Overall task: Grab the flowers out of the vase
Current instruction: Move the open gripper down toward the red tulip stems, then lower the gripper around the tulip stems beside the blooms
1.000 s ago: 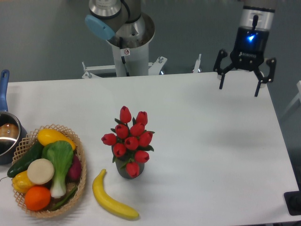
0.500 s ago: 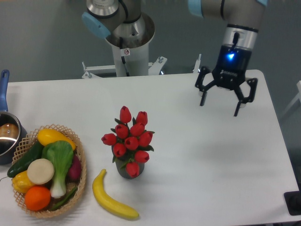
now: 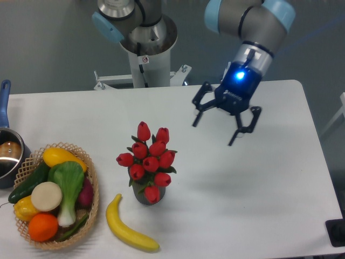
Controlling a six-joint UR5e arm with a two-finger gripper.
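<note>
The flowers (image 3: pixel 149 158), a tight bunch of red tulip buds with dark green leaves, stand in the vase (image 3: pixel 141 196), a small dark grey cylinder mostly hidden under the blooms near the table's middle. My gripper (image 3: pixel 213 133) hangs open above the table, up and to the right of the flowers, tilted, with its black fingers spread wide and nothing between them. A clear gap separates it from the bunch.
A yellow banana (image 3: pixel 127 226) lies just below the vase. A wicker basket (image 3: pixel 91 178) of vegetables sits at the front left. A blue-handled pot (image 3: pixel 7 154) is at the left edge. The arm's base (image 3: pixel 145 48) stands behind the table.
The gripper has travelled from the table's far right corner leftward and down toward the flowers, tilting as it went. It stays open. The flowers and vase have not moved.
</note>
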